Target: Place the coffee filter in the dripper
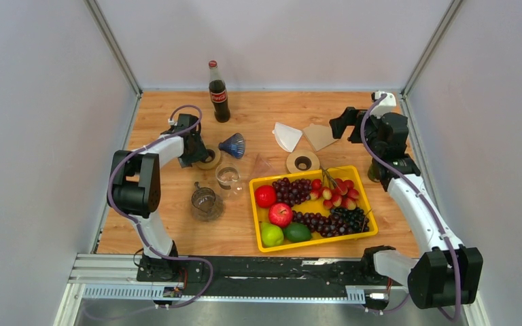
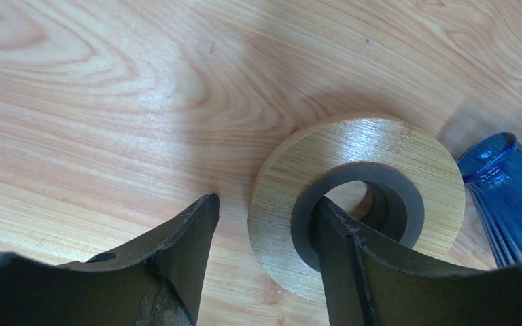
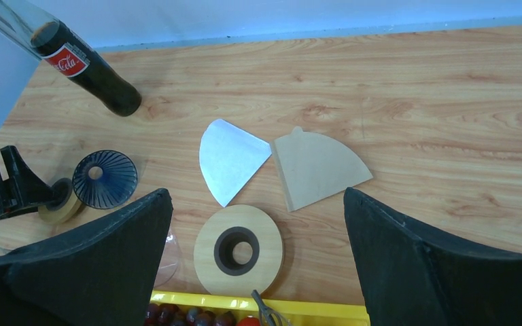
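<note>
A white paper coffee filter (image 1: pixel 287 136) (image 3: pixel 230 157) and a brown one (image 1: pixel 319 136) (image 3: pixel 316 166) lie flat side by side at the table's back middle. The blue ribbed dripper (image 1: pixel 232 144) (image 2: pixel 510 197) (image 3: pixel 104 178) lies on its side to their left. My left gripper (image 1: pixel 199 156) (image 2: pixel 265 200) is open and low on the table. One finger is inside the hole of a wooden ring (image 1: pixel 211 161) (image 2: pixel 353 146), the other outside its rim. My right gripper (image 1: pixel 340 122) (image 3: pixel 256 193) is open and empty, raised above the filters.
A second wooden ring (image 1: pixel 302 161) (image 3: pixel 239 250) lies below the filters, a clear cone (image 1: pixel 262 165) beside it. A cola bottle (image 1: pixel 217 92) stands at the back. A glass cup (image 1: pixel 228 176) and a glass jug (image 1: pixel 206 202) stand front left. A yellow tray (image 1: pixel 370 204) holds fruit.
</note>
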You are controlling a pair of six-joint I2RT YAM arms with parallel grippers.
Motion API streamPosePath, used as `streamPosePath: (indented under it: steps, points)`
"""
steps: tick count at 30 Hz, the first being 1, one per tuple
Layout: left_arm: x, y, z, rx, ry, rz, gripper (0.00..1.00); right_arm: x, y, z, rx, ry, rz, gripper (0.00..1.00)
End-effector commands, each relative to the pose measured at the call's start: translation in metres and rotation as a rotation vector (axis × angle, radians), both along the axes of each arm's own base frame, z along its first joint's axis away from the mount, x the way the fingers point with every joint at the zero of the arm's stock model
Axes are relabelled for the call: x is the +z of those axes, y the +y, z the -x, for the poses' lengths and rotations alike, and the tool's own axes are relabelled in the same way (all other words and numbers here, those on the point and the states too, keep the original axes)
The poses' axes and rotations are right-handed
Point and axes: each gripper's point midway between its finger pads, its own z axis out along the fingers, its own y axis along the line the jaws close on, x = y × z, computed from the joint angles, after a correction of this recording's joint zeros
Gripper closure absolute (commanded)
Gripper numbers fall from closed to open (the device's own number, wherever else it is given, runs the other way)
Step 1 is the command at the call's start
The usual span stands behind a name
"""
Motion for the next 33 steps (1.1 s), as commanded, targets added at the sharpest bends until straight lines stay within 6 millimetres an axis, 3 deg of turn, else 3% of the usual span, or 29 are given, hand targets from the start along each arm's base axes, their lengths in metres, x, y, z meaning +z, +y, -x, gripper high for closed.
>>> streamPosePath:
  steps: [1, 7, 11, 15, 20, 25, 28, 29, 30, 31, 32, 33]
  points:
    - [-0.024, -0.008, 0.017, -0.004, 0.083, 0.032, 0.37, 0.03, -0.004, -0.018, -0.012, -0.128, 0.044, 0.0]
    - [-0.023, -0.005, 0.031, -0.053, 0.12, 0.007, 0.36, 0.027, -0.026, -0.019, -0.137, -0.111, 0.066, 0.0]
    - [-0.02, -0.009, 0.036, -0.094, 0.158, 0.024, 0.36, 0.048, -0.031, -0.003, -0.193, -0.146, -0.029, 0.0]
    - [-0.012, -0.008, 0.033, -0.101, 0.16, 0.016, 0.37, 0.066, -0.051, 0.008, -0.305, -0.166, -0.036, 0.0]
    - [-0.011, -0.007, 0.04, -0.091, 0.163, 0.019, 0.54, 0.069, -0.052, 0.005, -0.3, -0.151, 0.008, 0.0]
    - [0.003, -0.006, 0.045, -0.055, 0.076, 0.031, 0.66, 0.039, -0.037, -0.008, -0.206, -0.084, 0.048, 0.0]
    - [0.021, -0.004, 0.037, -0.01, -0.061, 0.045, 0.7, 0.025, -0.018, -0.014, -0.108, -0.055, 0.017, 0.0]
    - [0.016, -0.003, 0.044, 0.0, -0.065, 0.046, 0.74, 0.023, -0.009, -0.014, -0.061, -0.057, -0.003, 0.0]
    - [0.029, -0.003, 0.035, 0.011, -0.142, 0.054, 0.76, 0.028, -0.002, -0.015, -0.037, -0.086, -0.037, 0.0]
    - [0.026, -0.001, 0.04, 0.019, -0.151, 0.053, 0.8, 0.031, 0.004, -0.014, -0.008, -0.11, -0.073, 0.0]
    - [0.039, -0.001, 0.031, 0.034, -0.229, 0.06, 0.81, 0.035, 0.012, -0.011, 0.025, -0.137, -0.107, 0.0]
    - [0.036, 0.001, 0.035, 0.038, -0.238, 0.058, 0.82, 0.041, 0.018, -0.006, 0.053, -0.168, -0.136, 0.0]
